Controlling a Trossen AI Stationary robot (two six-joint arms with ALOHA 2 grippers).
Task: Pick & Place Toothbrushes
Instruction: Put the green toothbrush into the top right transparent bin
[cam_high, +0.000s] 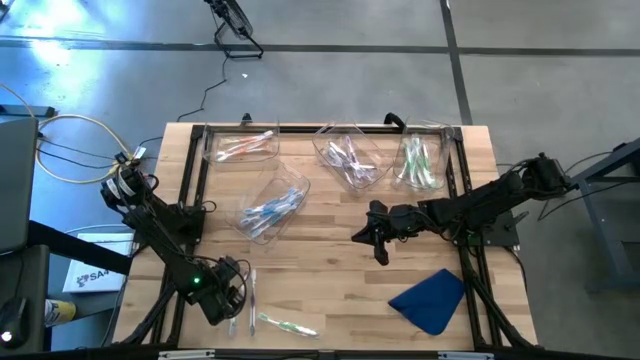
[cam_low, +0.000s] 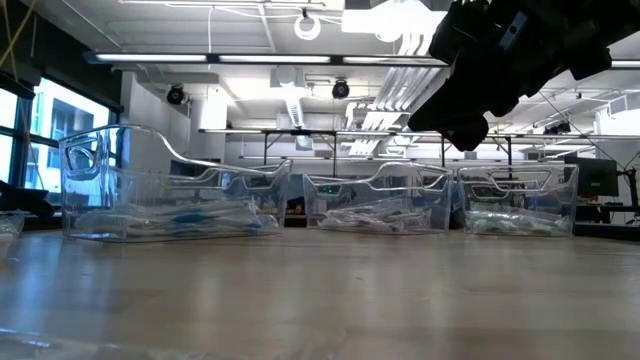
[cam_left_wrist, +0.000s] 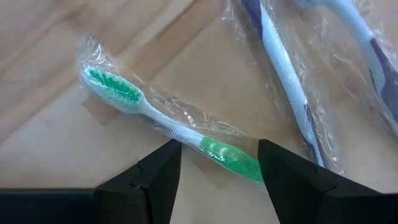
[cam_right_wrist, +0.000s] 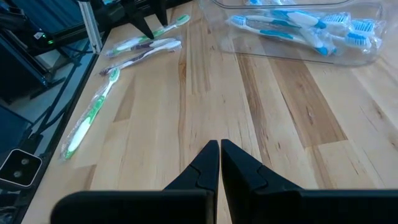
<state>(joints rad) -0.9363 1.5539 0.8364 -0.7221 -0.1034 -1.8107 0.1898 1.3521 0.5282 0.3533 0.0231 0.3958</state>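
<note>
Left tool (cam_left_wrist: 217, 165), fingers spread and holding nothing, straddles the wrapped green toothbrush (cam_left_wrist: 168, 127) on the counter (cam_left_wrist: 50, 137); slippery film may let it slide out. Right tool (cam_right_wrist: 219, 163) is closed, empty.

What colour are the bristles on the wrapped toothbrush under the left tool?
Green bristles, on the wrapped toothbrush; clearest in the left wrist view.

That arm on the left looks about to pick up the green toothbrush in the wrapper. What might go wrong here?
The left gripper hangs open above the green toothbrush, whose handle crosses the gap at a slant, so the fingers may pinch only the loose plastic wrapper and let the brush slip. A purple toothbrush lies close beside it, wrapped too, and could get nudged or caught in the same grab.
</note>
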